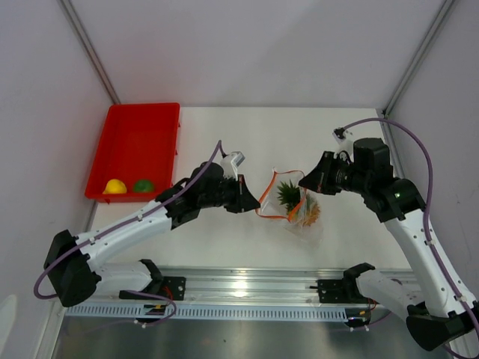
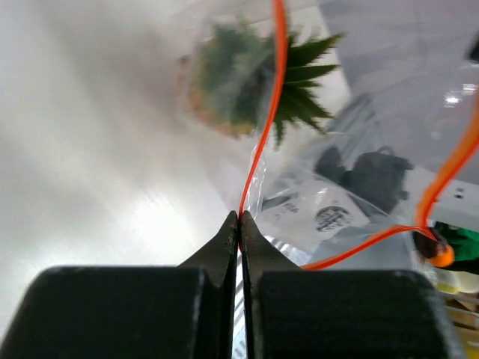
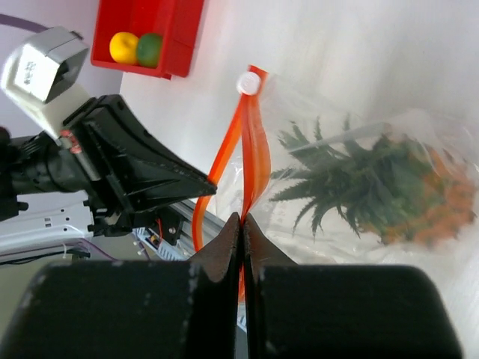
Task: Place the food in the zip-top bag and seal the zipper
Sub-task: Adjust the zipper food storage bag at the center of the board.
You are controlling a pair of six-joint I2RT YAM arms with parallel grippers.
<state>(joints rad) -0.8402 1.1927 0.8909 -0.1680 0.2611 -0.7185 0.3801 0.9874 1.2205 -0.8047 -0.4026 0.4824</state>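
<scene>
The clear zip-top bag (image 1: 308,224) is held up by its mouth above the table with the orange pineapple (image 1: 305,210) inside it, green crown toward the mouth. My left gripper (image 1: 258,202) is shut on the left strip of the red-orange zipper (image 2: 278,90). My right gripper (image 1: 301,182) is shut on the other strip (image 3: 258,149), and the two strips bow apart, so the mouth gapes. In the left wrist view the pineapple (image 2: 247,82) shows blurred through the plastic. The yellow fruit (image 1: 114,186) and the round green one (image 1: 143,185) sit in the red tray (image 1: 135,134).
The red tray stands at the back left, near the left wall. A white slider (image 3: 246,83) sits at the zipper's far end. An aluminium rail (image 1: 247,288) with both arm bases runs along the near edge.
</scene>
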